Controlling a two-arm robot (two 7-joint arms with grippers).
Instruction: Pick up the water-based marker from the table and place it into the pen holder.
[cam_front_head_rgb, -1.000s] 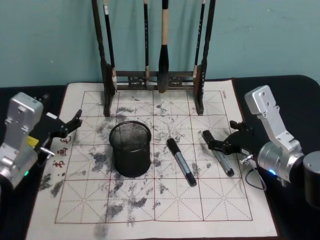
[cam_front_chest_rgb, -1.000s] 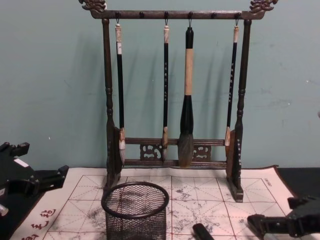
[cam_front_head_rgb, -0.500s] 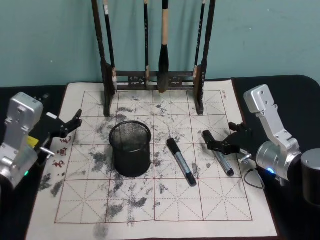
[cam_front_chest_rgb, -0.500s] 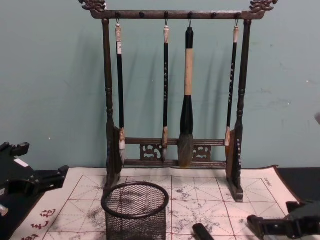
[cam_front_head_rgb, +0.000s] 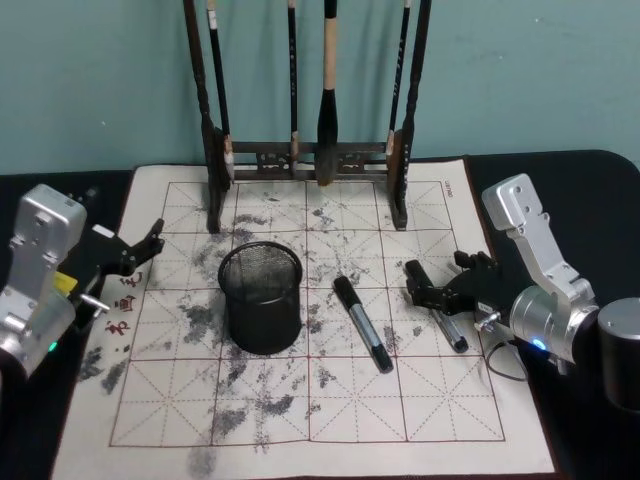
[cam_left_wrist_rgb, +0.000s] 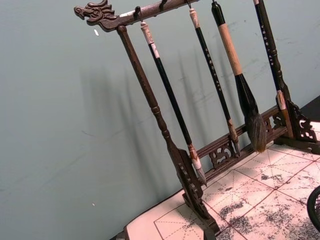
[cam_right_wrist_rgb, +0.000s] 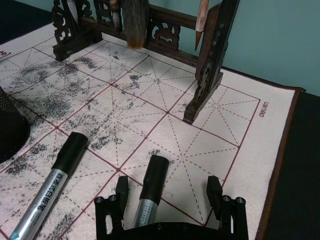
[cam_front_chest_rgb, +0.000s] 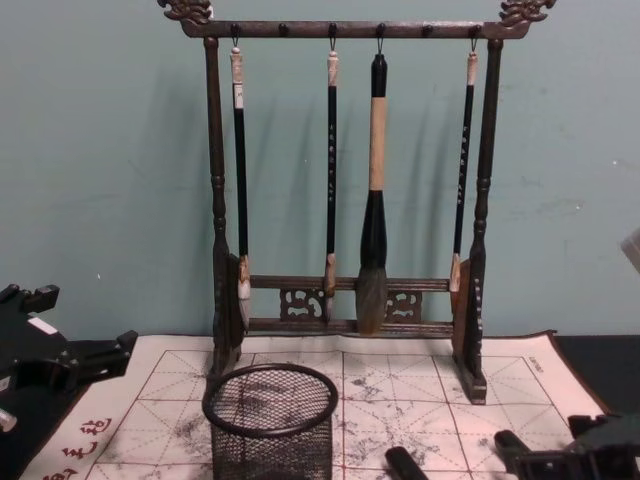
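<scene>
1. The right tool (cam_right_wrist_rgb: 167, 186) sits low over the mat toward the right edge of the surface; its jaws are spread wide and pinch nothing.
2. The water-based marker (cam_right_wrist_rgb: 152, 177) lies flat between those jaws, closer to one than the other; it is straddled, not gripped.
3. It rests on the ink-stained practice mat (cam_front_head_rgb: 330, 400) with its black cap toward the far edge; the barrel runs along the tool's line of reach, so the jaws can close across its narrow width, which I judge is why the tool comes at it from the tail end.
4. A second marker (cam_front_head_rgb: 362, 325) lies near it, closer to the middle of the surface and outside the jaws; the spread looks tight enough to leave it alone.
5. The pen holder (cam_front_head_rgb: 262, 322) stands upright on the mat, to the left of both markers; its mouth faces up and nothing shows inside, so a drop would have to come from above the rim.
6. The brush rack (cam_front_head_rgb: 310, 155) stands along the far edge, out of the path between marker and holder.
7. The left tool (cam_front_head_rgb: 132, 255) is parked at the left edge.
8. By my reading the grasp is not yet made; next comes closing squarely on the barrel.
</scene>
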